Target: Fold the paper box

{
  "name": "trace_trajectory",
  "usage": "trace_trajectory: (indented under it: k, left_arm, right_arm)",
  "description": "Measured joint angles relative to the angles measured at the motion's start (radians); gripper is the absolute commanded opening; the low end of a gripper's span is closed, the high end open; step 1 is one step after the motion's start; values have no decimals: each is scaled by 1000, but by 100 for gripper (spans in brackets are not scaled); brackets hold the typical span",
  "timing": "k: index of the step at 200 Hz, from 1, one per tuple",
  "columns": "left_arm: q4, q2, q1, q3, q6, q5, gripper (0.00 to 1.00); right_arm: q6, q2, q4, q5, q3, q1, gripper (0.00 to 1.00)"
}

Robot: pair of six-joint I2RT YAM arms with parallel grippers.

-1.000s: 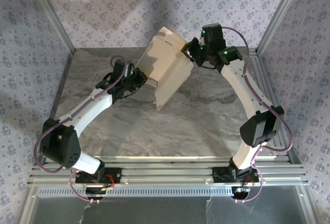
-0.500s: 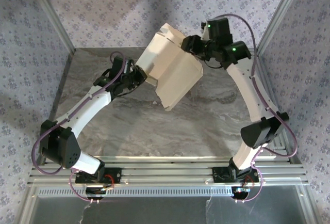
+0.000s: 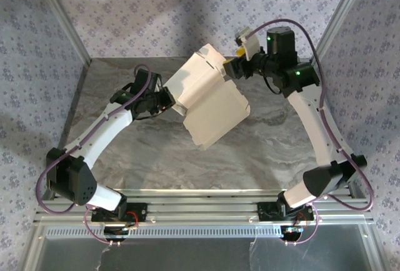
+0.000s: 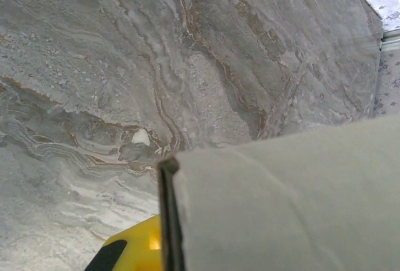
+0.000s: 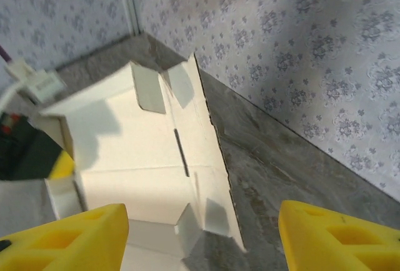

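Observation:
The paper box (image 3: 209, 93) is a pale, half-folded cardboard sheet held tilted above the table's far middle. My left gripper (image 3: 170, 100) is shut on its left edge. In the left wrist view the cardboard (image 4: 281, 202) lies pressed against a yellow finger (image 4: 134, 252) of the left gripper (image 4: 164, 221). My right gripper (image 3: 235, 66) stands open just off the box's upper right edge. The right wrist view looks down on the box's (image 5: 144, 152) inner face with its slot and flaps. There the right gripper's (image 5: 203, 240) yellow fingertips (image 5: 340, 236) stand wide apart with nothing clamped between them.
The grey marble table (image 3: 269, 140) lies under the box. Patterned walls with metal corner posts (image 3: 62, 21) close in the back and sides. The right arm's elbow (image 3: 325, 177) reaches toward the right post.
My right gripper has opened, let go of the box's upper right edge and drawn back to the right. The box has swung lower and to the right in the left gripper.

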Motion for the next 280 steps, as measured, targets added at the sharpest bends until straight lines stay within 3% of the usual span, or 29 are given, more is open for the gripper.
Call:
trace_trajectory:
  k: [64,104,145,173,185,214,280]
  left_arm:
    - [-50,-16,-1,21,48,0,0]
    - [-58,-16,-1,39,59,0,0]
    - [-65,-17,-1,46,62,0,0]
    - [-68,-17,-1,48,63,1,0]
    - [-72,-17,-3,50,62,0,0]
    - [-77,-17,-3,51,61,0,0]
    - [-93,-17,-3,60,54,0,0]
  right_arm:
    - [-164,145,20,46,50,23,61]
    - [-194,209,20,113,105,56,31]
    - [-209,212,22,188,114,79,25]
    - [-217,212,24,230,115,93,2]
    - [-221,212,26,262,115,109,0]
    - [-246,211,57,407,106,171,0]
    - [-408,162,404,888,-154,363,0]
